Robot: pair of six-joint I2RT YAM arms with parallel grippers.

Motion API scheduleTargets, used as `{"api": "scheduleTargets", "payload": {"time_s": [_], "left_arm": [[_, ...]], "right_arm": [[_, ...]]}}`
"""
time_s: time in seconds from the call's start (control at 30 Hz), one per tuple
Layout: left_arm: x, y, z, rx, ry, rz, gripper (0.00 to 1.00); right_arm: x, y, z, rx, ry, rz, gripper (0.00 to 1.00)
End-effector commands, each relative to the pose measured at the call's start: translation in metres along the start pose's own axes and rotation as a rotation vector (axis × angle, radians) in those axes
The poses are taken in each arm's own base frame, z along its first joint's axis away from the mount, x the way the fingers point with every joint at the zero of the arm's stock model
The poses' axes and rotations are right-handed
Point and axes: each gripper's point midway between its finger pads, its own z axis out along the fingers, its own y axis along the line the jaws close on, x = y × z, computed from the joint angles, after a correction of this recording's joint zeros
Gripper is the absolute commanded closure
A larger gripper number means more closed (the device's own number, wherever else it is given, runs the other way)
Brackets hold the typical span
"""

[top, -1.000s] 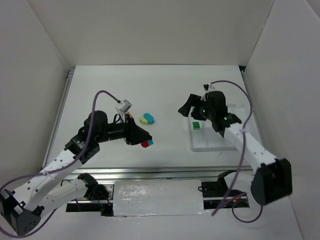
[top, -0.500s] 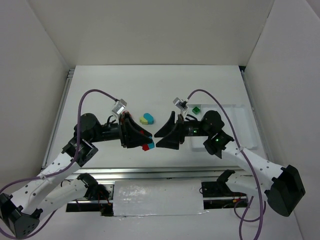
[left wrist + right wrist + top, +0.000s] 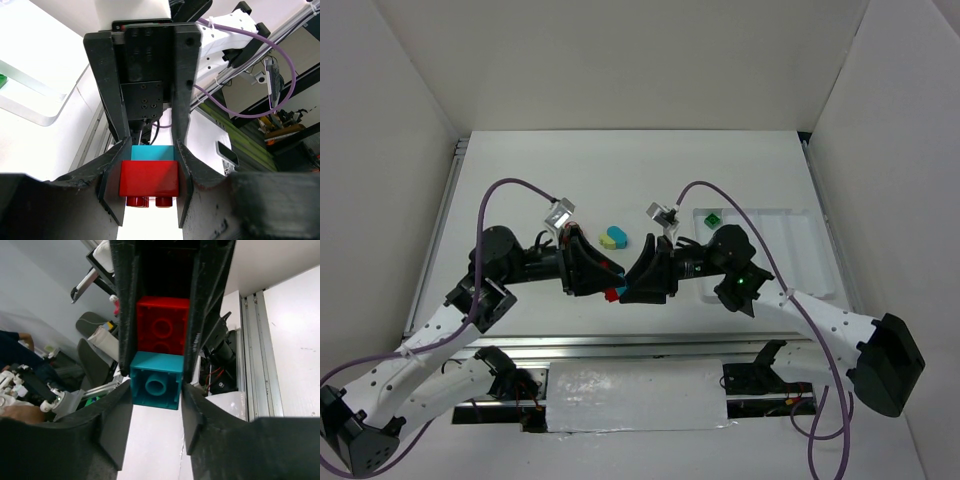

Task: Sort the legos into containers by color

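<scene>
The left tool [image 3: 149, 167] is clamped on a red brick [image 3: 149, 180] – a teal brick [image 3: 152, 153] is stuck to its far face. The right tool [image 3: 156, 390] faces it head-on above the tabletop [image 3: 520, 180], jaws closed against the teal brick's sides. Just beyond both tools lie a yellow brick [image 3: 609, 241] and a blue brick [image 3: 619, 235], touching. Behind the right tool, the white tray [image 3: 790, 250] holds a green brick [image 3: 712, 217].

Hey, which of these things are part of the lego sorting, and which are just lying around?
Job: red brick, teal brick, yellow brick, blue brick, green brick, tray, left end effector, right end effector.
Lying about: purple cables, taped sheet.
</scene>
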Motion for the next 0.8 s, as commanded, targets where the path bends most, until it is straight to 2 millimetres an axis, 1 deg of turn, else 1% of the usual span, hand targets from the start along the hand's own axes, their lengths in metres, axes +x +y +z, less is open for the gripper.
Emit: {"api": "scheduleTargets", "payload": {"time_s": [0.0, 0.07, 0.1, 0.13, 0.17, 0.27, 0.3, 0.33, 0.47, 0.57, 0.77], "left_arm": [[-0.007, -0.011, 0.0, 0.039, -0.015, 0.031, 1.0], [-0.005, -0.01, 0.0, 0.042, -0.009, 0.028, 1.0], [-0.005, -0.011, 0.0, 0.044, -0.007, 0.028, 1.0], [-0.003, -0.01, 0.0, 0.042, -0.002, 0.024, 1.0], [-0.003, -0.01, 0.0, 0.041, 0.001, 0.023, 1.0], [-0.001, -0.013, -0.001, 0.051, 0.013, 0.025, 1.0], [-0.001, -0.015, -0.002, 0.059, 0.02, 0.031, 1.0], [-0.001, -0.017, -0.003, 0.061, 0.02, 0.039, 1.0], [0.002, -0.023, -0.007, 0.069, 0.043, 0.053, 1.0], [0.003, -0.033, -0.011, 0.109, 0.053, 0.069, 1.0], [0.006, -0.035, -0.013, 0.126, 0.059, 0.076, 1.0]], "right_arm": [[-0.02, 0.011, 0.007, -0.02, -0.04, -0.074, 0.52], [-0.021, 0.01, 0.007, -0.013, -0.048, -0.085, 0.59], [-0.022, 0.01, 0.007, -0.013, -0.048, -0.091, 0.67], [-0.021, 0.011, 0.007, -0.018, -0.043, -0.101, 0.95], [-0.02, 0.011, 0.006, -0.019, -0.041, -0.108, 1.0], [-0.012, 0.016, 0.001, -0.05, -0.011, -0.173, 1.0], [-0.006, 0.012, -0.001, -0.042, -0.004, -0.194, 1.0], [-0.005, 0.015, -0.004, -0.05, -0.001, -0.213, 1.0], [0.008, 0.015, -0.017, -0.081, 0.029, -0.237, 1.0], [0.012, 0.016, -0.022, -0.095, 0.038, -0.244, 1.0], [0.01, 0.008, -0.03, -0.068, -0.001, -0.229, 1.0]]}}
